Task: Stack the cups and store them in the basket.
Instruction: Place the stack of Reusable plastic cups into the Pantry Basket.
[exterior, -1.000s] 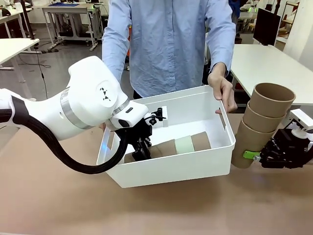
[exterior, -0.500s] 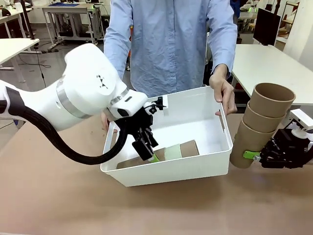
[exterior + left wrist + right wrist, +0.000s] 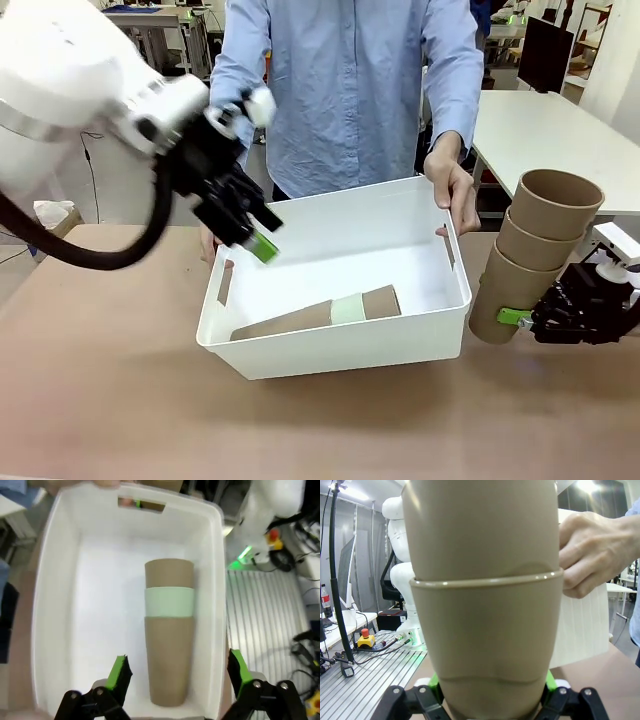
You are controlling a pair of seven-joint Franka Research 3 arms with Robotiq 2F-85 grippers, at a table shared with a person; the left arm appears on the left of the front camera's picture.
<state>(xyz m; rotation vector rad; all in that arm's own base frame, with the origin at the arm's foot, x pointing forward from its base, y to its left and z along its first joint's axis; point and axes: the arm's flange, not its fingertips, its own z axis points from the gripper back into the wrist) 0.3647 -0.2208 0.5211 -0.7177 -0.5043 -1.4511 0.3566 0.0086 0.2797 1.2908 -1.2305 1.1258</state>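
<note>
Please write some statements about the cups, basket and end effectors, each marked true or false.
1. The left end effector hangs open above the basket. True.
2. The right arm carries nothing. False: the right end effector is shut on three stacked brown cups.
3. The stack in the basket includes a mint-green cup. True.
4. That stack stands upright. False: it lies on its side.
</note>
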